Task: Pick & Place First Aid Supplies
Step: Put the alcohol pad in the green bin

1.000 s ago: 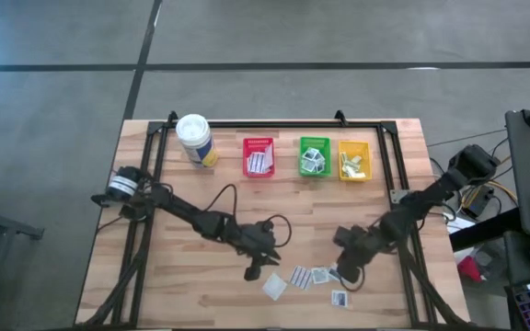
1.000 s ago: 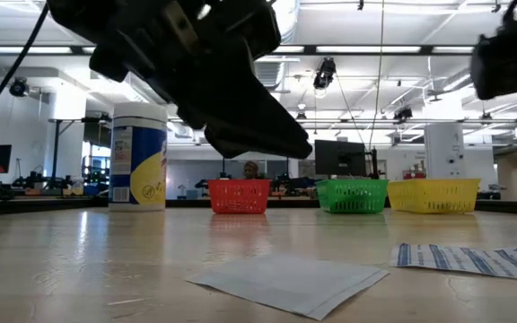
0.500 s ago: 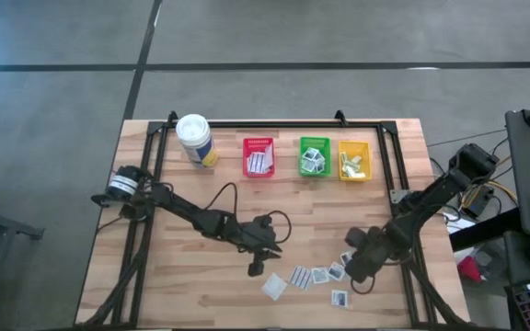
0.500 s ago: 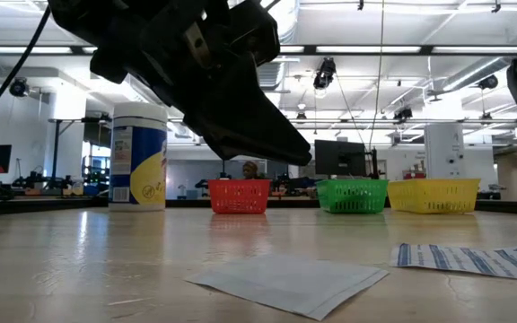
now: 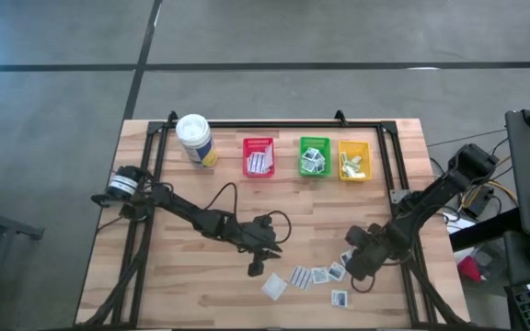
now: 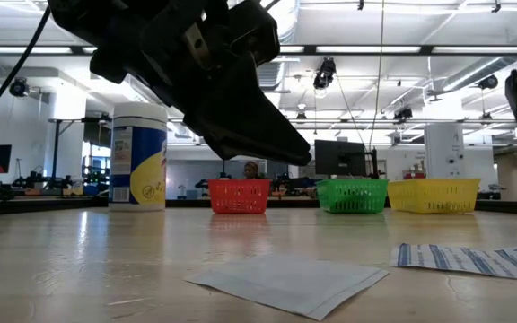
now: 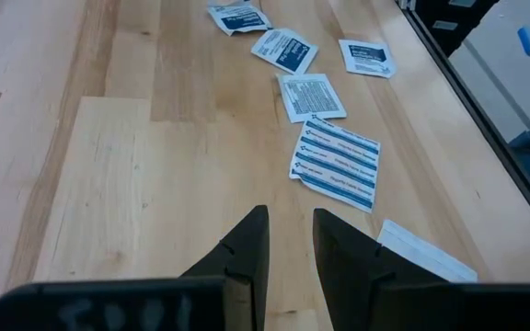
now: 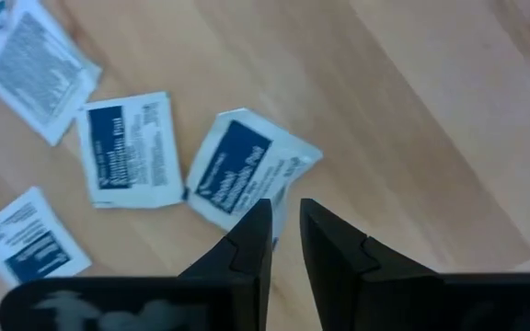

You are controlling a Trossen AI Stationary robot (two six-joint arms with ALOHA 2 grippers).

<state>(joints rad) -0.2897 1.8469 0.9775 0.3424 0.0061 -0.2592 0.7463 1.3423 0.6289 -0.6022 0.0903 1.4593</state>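
Right pincer (image 5: 346, 268) low over bench (image 5: 182, 276), fingers narrow, tips at blue-print packet (image 8: 239, 172), nothing gripped. Left pincer (image 5: 256, 268) hovering beside packet row (image 7: 332, 160), fingers narrow, empty.

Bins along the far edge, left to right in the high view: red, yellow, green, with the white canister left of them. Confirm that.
Not quite. The high view shows the red bin, then the green bin, then the yellow bin. The white canister does stand left of them.
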